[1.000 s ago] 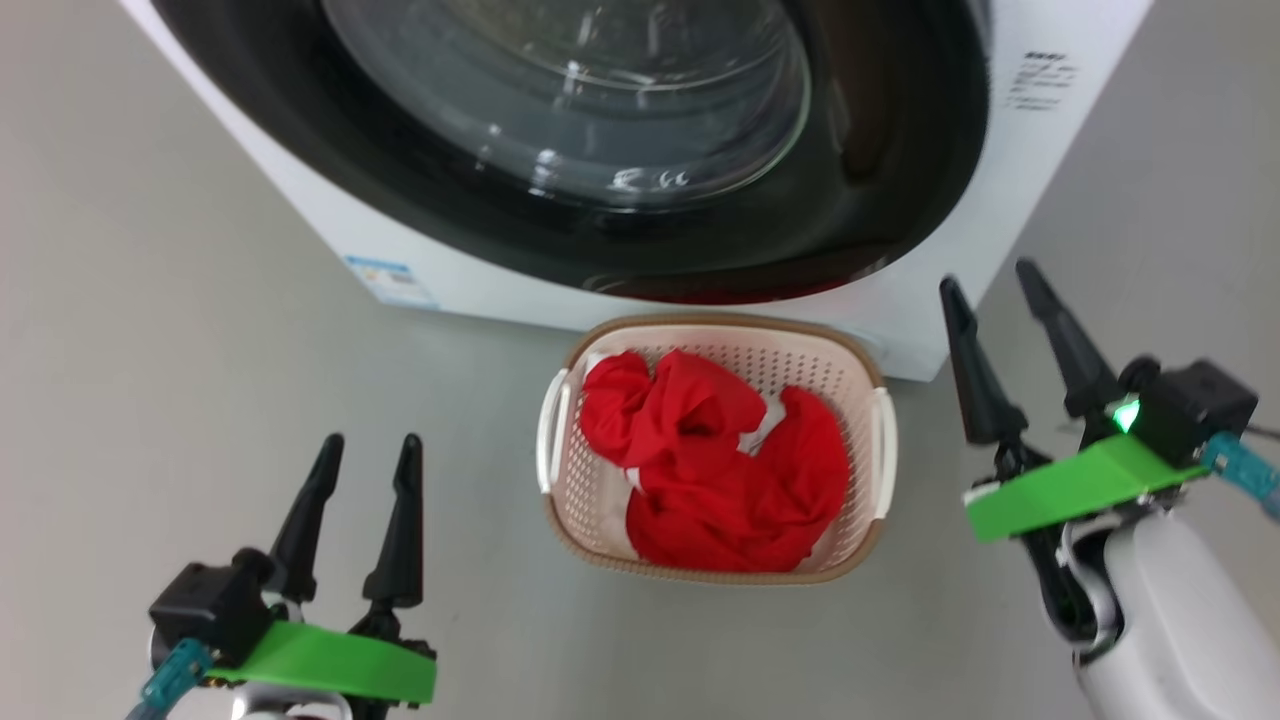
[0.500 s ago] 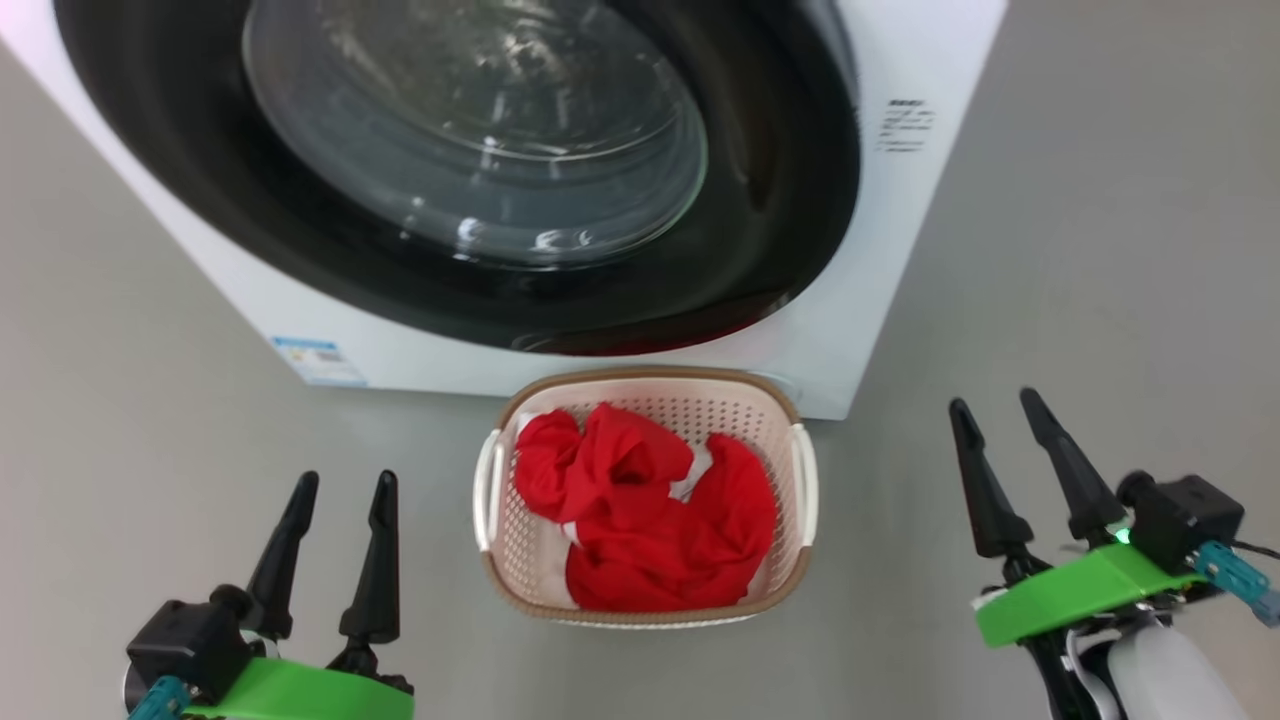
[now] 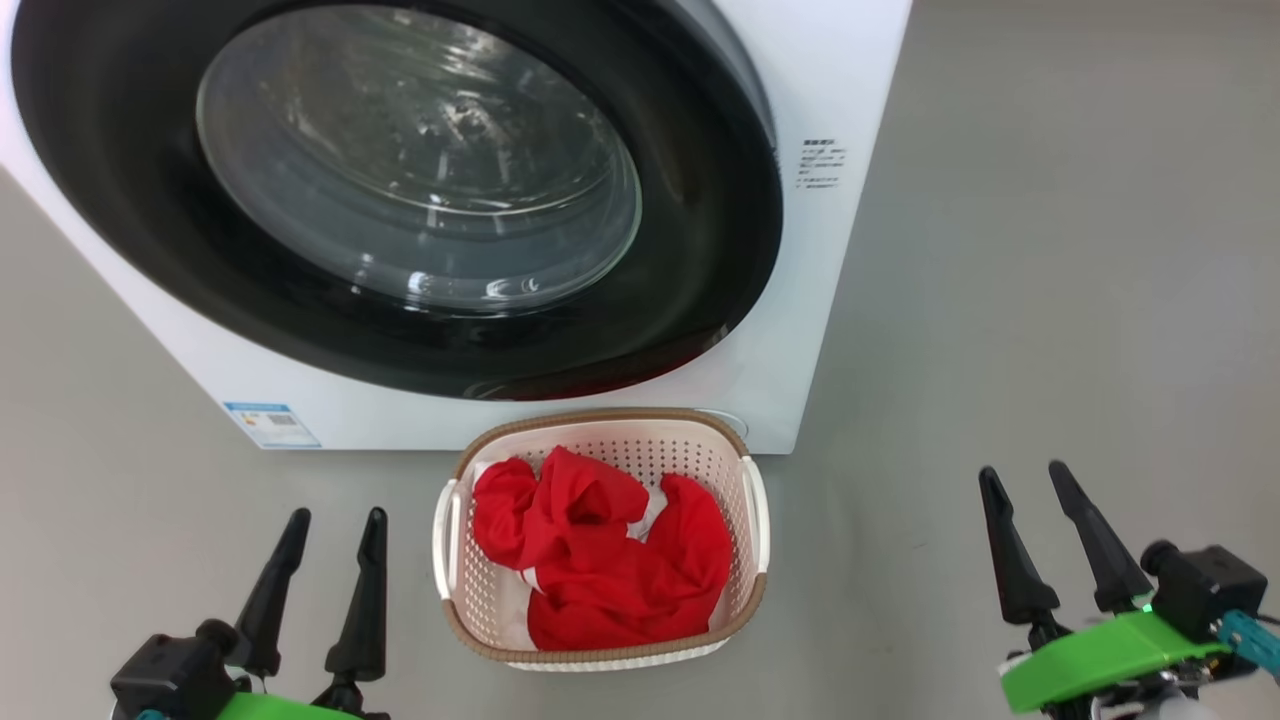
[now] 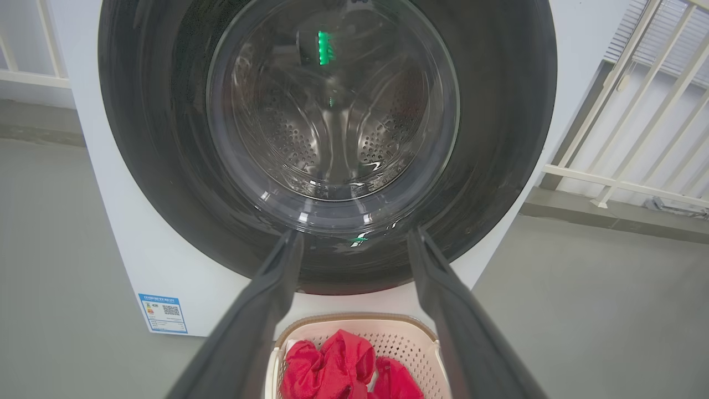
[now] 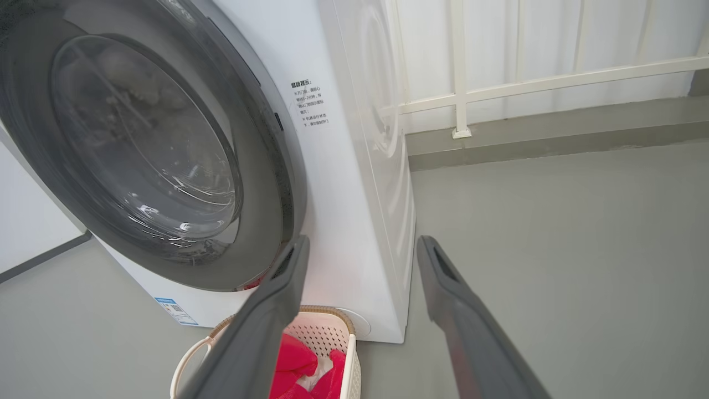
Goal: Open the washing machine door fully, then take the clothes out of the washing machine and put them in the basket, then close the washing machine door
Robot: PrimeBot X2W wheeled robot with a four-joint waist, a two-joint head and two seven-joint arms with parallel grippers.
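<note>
My left gripper (image 3: pixel 338 515) and right gripper (image 3: pixel 1022 470) hang low over the grey floor (image 3: pixel 1050 300), each with its fingers spread wide and empty. Between them and a little ahead stands the basket (image 3: pixel 600 417), with the red clothes (image 3: pixel 600 575) heaped inside. Just behind it rises the washing machine (image 3: pixel 850 60), with the washing machine door (image 3: pixel 700 200) closed against its front.

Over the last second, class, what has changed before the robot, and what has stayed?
The head camera shifted, sliding the whole view. Beyond that, the right fingers drew back towards the robot. Nothing was taken or let go: left fingers and right stay open, empty. The clothes stay in the basket, the washing machine door shut.
</note>
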